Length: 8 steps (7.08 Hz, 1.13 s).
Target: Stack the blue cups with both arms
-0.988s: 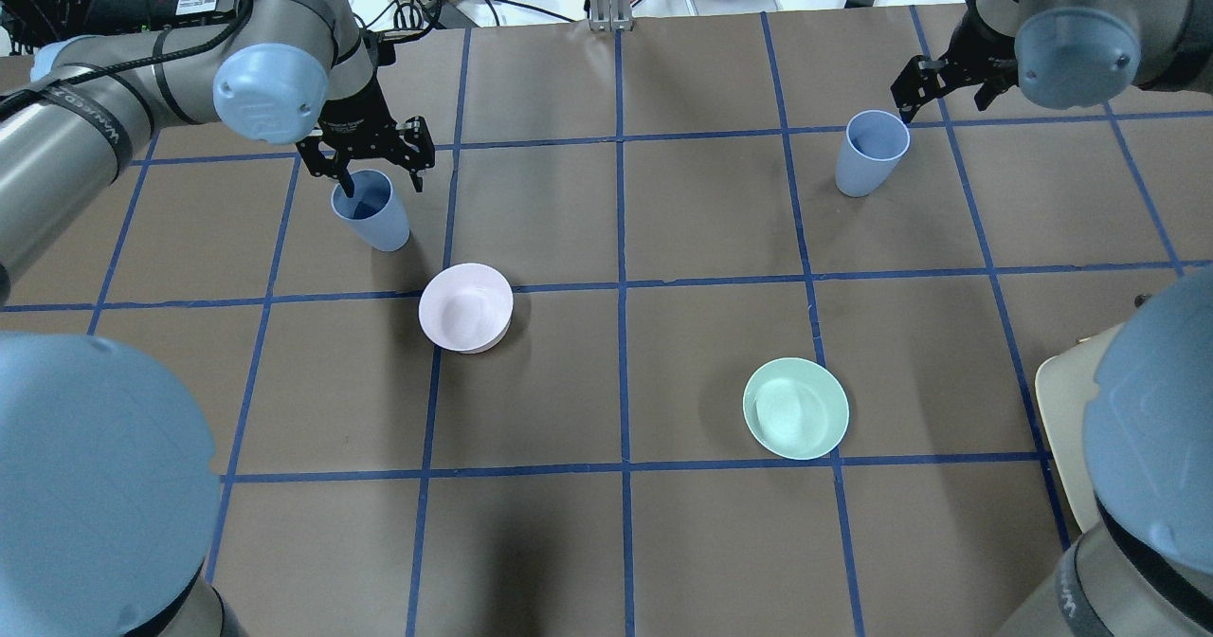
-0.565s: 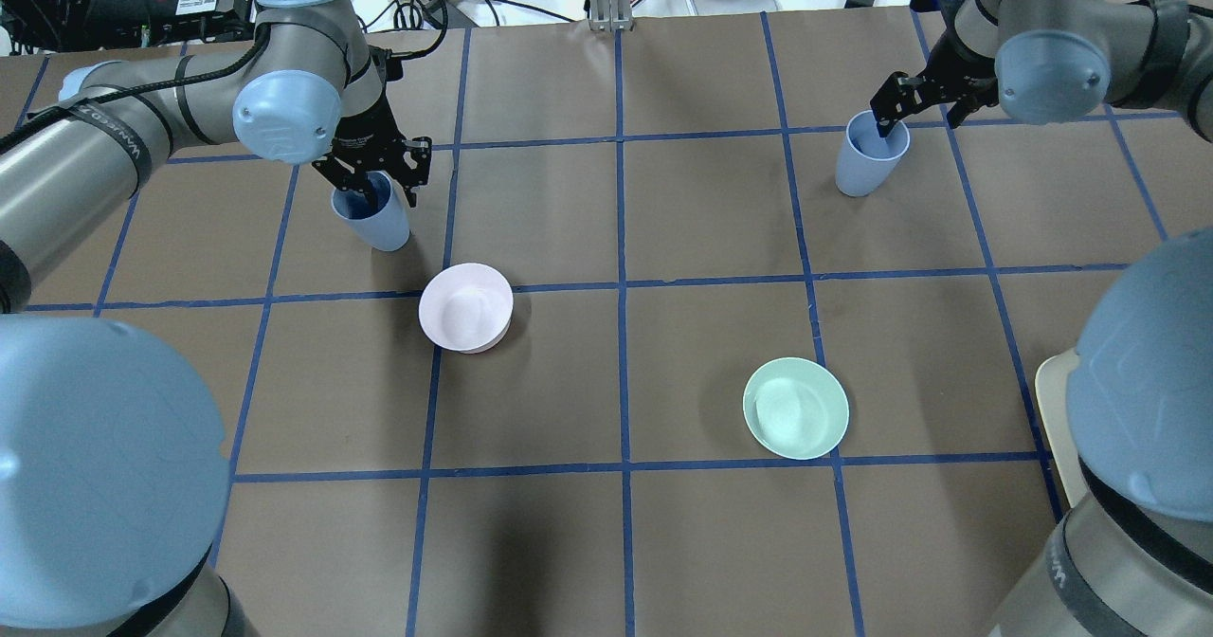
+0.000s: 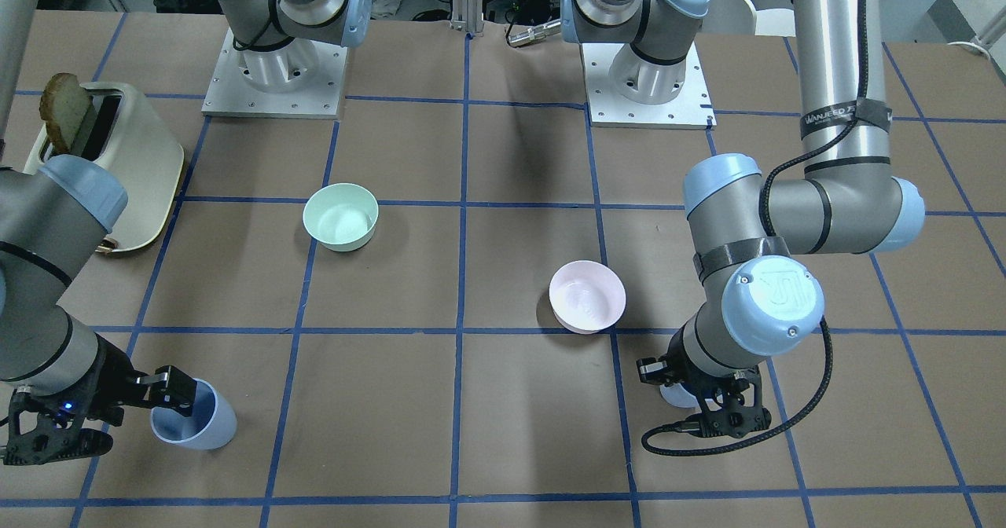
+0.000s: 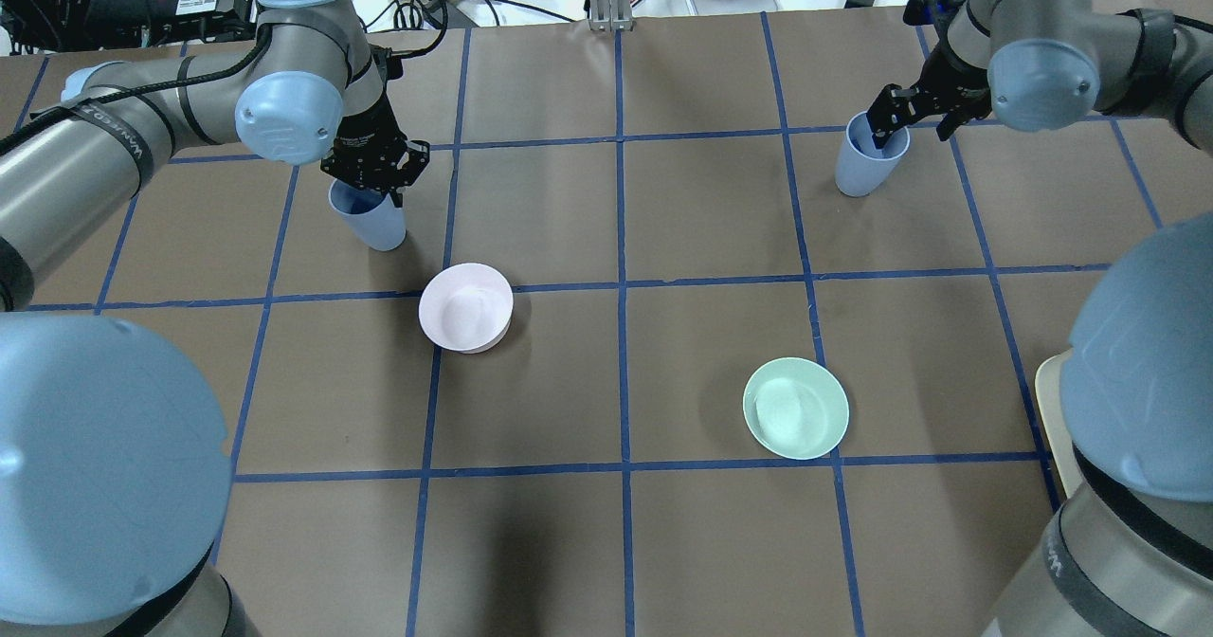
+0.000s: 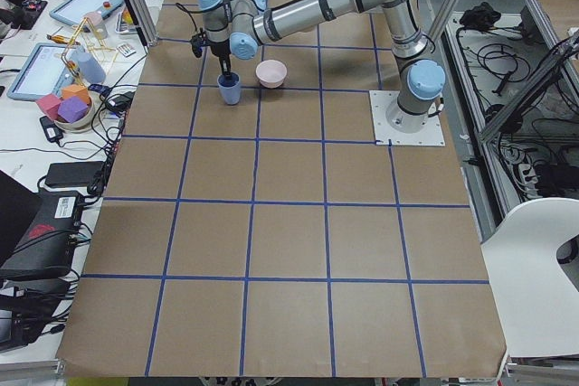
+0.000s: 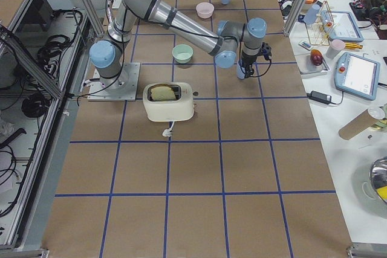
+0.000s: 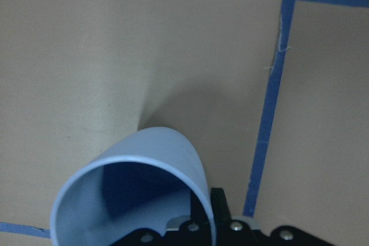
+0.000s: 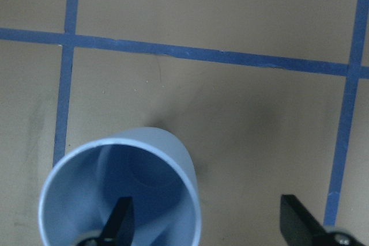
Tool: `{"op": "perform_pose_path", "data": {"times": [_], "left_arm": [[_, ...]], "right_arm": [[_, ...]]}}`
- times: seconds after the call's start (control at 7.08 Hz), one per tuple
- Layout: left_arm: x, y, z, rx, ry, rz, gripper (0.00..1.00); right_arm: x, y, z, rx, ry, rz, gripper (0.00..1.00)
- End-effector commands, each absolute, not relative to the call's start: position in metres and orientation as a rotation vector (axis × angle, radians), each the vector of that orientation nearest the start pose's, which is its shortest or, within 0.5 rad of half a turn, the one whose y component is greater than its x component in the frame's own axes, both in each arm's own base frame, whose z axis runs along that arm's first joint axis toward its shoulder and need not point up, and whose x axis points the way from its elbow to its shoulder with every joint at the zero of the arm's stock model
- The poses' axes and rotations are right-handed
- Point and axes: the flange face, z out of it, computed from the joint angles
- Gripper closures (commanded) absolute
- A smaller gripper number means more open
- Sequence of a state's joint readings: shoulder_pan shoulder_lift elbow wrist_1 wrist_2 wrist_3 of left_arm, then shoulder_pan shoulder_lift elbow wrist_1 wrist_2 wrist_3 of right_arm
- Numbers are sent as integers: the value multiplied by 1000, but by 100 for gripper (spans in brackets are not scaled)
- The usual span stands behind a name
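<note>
**A:** How far along is the stacking?

**B:** Only at the beginning, I think. The two cups stand upright on the table (image 4: 663, 542), well apart from each other, and neither one is lifted. The left blue cup (image 4: 381, 227) is on the robot's left side, near the pink bowl (image 4: 465, 307). The right blue cup (image 4: 858, 174) is far on the other side. The green bowl (image 4: 795, 408) plays no part.

**A:** And the grippers?

**B:** The left gripper (image 4: 374, 191) is down at the rim of its cup. In the wrist view, the outer finger lies against the wall and the other finger seems to be inside. So I judge that it pinches the wall, though the inner pad is only partly visible. The right gripper (image 4: 912, 128) is spread. One finger (image 8: 119, 217) hangs inside its cup and the other is clearly away from the outside wall, so it holds nothing.

**A:** What remains, then?

**B:** Almost everything. The right one must close on the wall. Then the cups must be lifted and brought together, and one lowered into the other.
</note>
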<state>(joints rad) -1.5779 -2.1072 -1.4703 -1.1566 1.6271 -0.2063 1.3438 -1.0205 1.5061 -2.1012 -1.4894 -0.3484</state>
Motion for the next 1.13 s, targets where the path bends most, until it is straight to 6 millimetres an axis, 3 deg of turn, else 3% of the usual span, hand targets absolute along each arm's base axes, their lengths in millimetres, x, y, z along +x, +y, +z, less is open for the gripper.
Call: {"op": "perform_pose_path", "data": {"times": [0.0,0.14,0.28,0.42,0.56,0.71,0.85,0.99], "left_arm": [[-195,-674,284,-397,3077,-86,100],[-226,-680,294,-386,3087,-137,100],[-276,-678,304,-344,3105,-185,100],[-319,-670,303,-350,3114,-200,100],[-354,-657,288,-404,3106,-180,100],[-380,-652,269,-465,3117,-229,100],[-389,-653,253,-485,3120,-227,100],[-393,-652,250,-474,3124,-223,100]], "right_arm": [[-14,-682,248,-187,3061,7,100],[-14,-682,252,-184,3061,17,100],[-13,-679,265,-183,3054,34,100],[-10,-676,289,-186,3047,60,100],[-8,-664,332,-179,3035,111,100],[-6,-653,369,-177,3031,141,100],[-2,-641,391,-162,3014,195,100],[-1,-641,386,-157,3001,221,100]]}}
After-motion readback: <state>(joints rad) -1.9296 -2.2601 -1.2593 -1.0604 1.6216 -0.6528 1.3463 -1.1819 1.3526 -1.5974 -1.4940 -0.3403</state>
